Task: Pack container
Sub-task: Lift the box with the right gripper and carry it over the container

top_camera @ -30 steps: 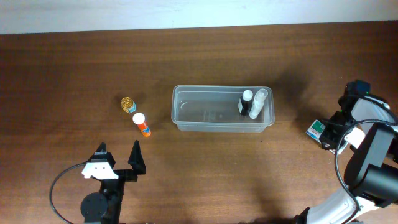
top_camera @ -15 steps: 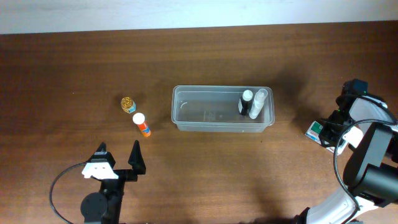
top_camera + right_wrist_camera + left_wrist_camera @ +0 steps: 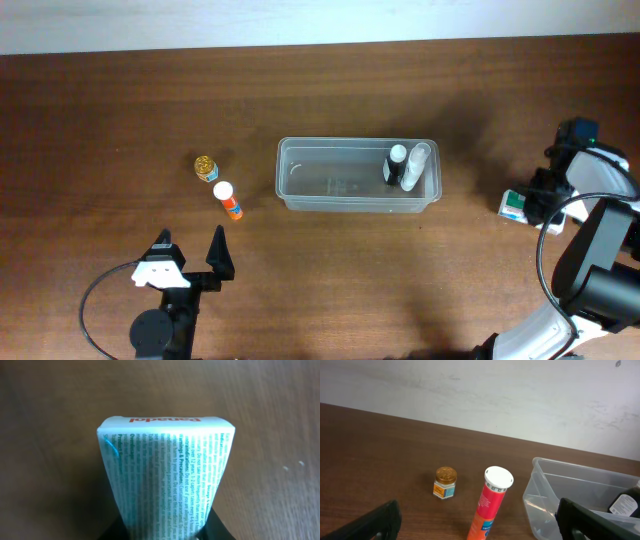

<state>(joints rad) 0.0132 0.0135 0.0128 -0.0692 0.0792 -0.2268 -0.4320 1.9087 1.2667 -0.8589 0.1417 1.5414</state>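
Container [image 3: 357, 175] sits in the middle of the table [image 3: 120, 110], open side up, with a black bottle [image 3: 397, 165] and a white bottle [image 3: 416, 165] standing together at its right end; the rest of it looks bare. Well off to the right, the right gripper [image 3: 530, 205] has its fingers pressed onto a printed medicine box [image 3: 165, 475]. The wrist view shows only the bottom of the box between the dark fingers, but the hold seems to be near the middle, though how deep it goes I cannot tell.

That is the main risk. A thin carton pinched near the middle may swing or slide out during the carry, and a hard squeeze may crush it. The nearest part of the container is the end where the bottles stand, so a box lowered there could tip them. Catching the rim would likely shove the light tub sideways.

The left gripper [image 3: 190, 255] hovers near the front edge with fingers wide apart, holding nothing. An orange tube [image 3: 490, 502] and a small gold-lidded jar [image 3: 444, 482] stand ahead of it, just beside each other, so reaching for one could knock the other.
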